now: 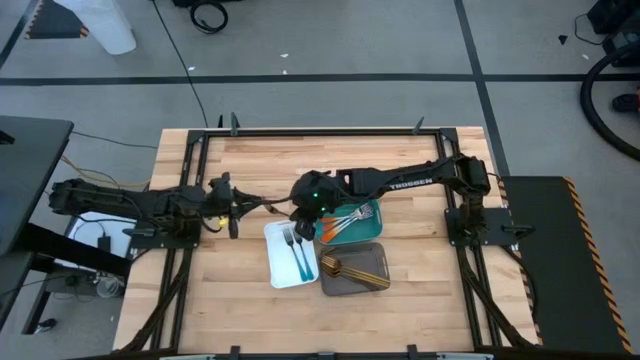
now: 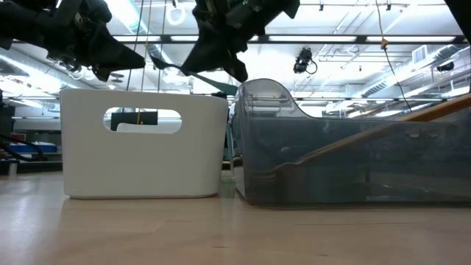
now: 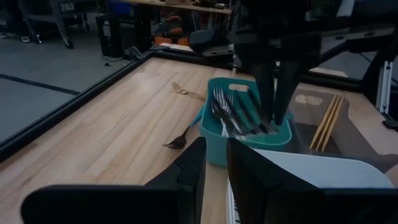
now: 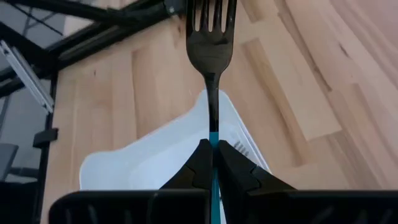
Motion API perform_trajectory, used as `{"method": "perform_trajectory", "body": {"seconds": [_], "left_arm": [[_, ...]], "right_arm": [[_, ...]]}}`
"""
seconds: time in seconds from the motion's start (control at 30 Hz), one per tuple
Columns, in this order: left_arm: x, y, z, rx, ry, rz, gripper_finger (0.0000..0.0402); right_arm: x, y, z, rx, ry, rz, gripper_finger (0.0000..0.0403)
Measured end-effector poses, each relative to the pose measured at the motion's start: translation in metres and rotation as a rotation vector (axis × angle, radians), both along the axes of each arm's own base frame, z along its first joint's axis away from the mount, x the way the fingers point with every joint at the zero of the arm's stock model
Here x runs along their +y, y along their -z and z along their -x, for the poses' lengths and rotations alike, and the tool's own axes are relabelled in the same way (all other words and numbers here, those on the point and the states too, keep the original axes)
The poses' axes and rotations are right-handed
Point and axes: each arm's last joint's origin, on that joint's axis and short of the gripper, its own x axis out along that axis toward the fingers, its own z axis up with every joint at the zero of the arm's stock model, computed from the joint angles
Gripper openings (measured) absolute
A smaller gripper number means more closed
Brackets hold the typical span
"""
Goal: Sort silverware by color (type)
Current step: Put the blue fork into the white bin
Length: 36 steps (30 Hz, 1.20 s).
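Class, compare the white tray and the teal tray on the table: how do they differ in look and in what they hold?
The white tray holds two teal-handled forks; the teal tray holds several orange-handled pieces. The white tray stands lengthwise toward the table's near edge, the teal tray crosswise, farther back. Both are rectangular bins on the wooden table.

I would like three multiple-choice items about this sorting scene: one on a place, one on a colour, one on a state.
1. Where is the right gripper?
A. over the bare wood far from the trays
B. above the white tray, near the teal tray
C. off the table

2. What colour is the handle of the fork that the right gripper holds?
A. orange
B. gold
C. teal

3. How do the right gripper's fingers stand?
A. shut on the fork
B. wide open, holding nothing
C. shut on a tray's rim

Key:
1 B: the high view shows it by the top end of the white tray.
2 C: a teal strip shows between the fingers.
3 A: the right wrist view shows the fork pinched.
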Motion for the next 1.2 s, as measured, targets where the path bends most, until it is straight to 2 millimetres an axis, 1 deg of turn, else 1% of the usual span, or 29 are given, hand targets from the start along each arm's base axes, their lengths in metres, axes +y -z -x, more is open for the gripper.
{"method": "perform_trajectory", "body": {"seconds": [0.2,0.37,0.53,0.9,1.03,1.2], "left_arm": [[0.0,0.0,0.0,0.003,-0.001,0.006,0.0071],[0.0,0.0,0.0,0.003,-0.001,0.007,0.0071],[0.0,0.0,0.0,0.003,-0.001,0.007,0.0071],[0.0,0.001,0.0,0.004,-0.002,0.007,0.0071],[0.0,0.001,0.0,0.005,-0.002,0.007,0.0071],[0.0,0.001,0.0,0.004,-0.002,0.007,0.0071]], "right_arm": [[0.015,-0.002,-0.002,-0.029,-0.018,-0.01,0.0016],[0.023,-0.004,-0.002,-0.046,-0.018,-0.022,0.0016],[0.029,-0.006,-0.004,-0.066,-0.005,-0.051,0.0016],[0.032,-0.007,-0.004,-0.073,0.054,-0.133,0.0016],[0.034,-0.007,-0.004,-0.074,0.073,-0.133,0.0016],[0.043,-0.007,-0.004,-0.075,0.085,-0.126,0.0016]]}}
